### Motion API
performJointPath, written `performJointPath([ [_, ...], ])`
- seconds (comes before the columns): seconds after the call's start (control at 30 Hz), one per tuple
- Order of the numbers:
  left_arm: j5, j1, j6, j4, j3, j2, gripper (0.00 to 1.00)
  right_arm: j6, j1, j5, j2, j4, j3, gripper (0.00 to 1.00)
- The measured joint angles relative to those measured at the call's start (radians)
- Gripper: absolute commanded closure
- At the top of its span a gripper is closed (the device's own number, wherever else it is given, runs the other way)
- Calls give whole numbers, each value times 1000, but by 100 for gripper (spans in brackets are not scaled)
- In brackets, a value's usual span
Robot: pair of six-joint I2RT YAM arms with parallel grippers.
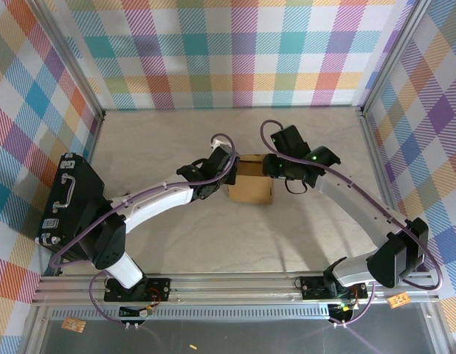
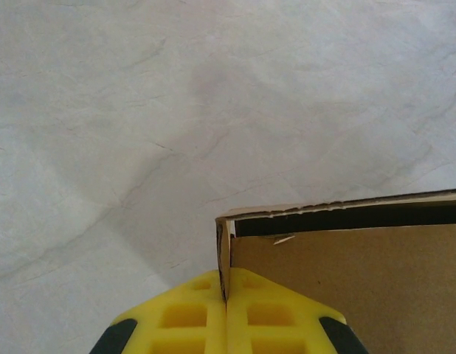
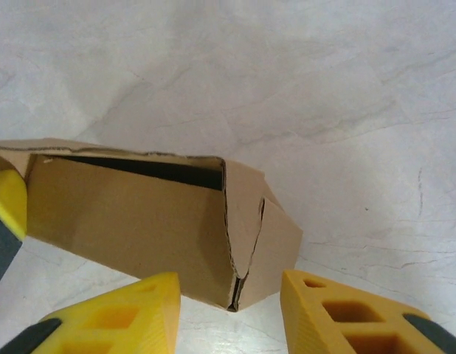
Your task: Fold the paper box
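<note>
The paper box (image 1: 251,188) is brown kraft cardboard, partly formed, held up above the table between both arms. My left gripper (image 1: 226,171) is at its left edge; in the left wrist view my yellow jaws pinch a thin upright wall of the paper box (image 2: 346,280) at my left gripper (image 2: 226,295). My right gripper (image 1: 271,167) is at the box's right end. In the right wrist view my right gripper (image 3: 229,313) stands open, its yellow fingers (image 3: 125,313) either side of the folded end flaps of the paper box (image 3: 139,221), not touching them.
A black hard case with a handle (image 1: 66,198) lies at the table's left edge. Checked cloth walls (image 1: 228,51) close the back and sides. A metal rail (image 1: 228,284) runs along the near edge.
</note>
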Motion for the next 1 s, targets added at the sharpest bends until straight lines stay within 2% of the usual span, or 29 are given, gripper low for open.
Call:
performJointPath([
  [0.1, -6, -9, 2, -6, 24, 20, 99, 0, 0, 27, 1, -8, 0, 69],
  [0.43, -38, -30, 2, -27, 47, 37, 99, -5, 0, 78, 42, -15, 0, 73],
  [0.77, -52, -38, 7, -32, 48, 37, 99, -14, 0, 89, 97, -14, 0, 100],
  [1.0, -61, -45, 18, -42, 51, 37, 99, -10, 0, 85, 101, -14, 0, 100],
])
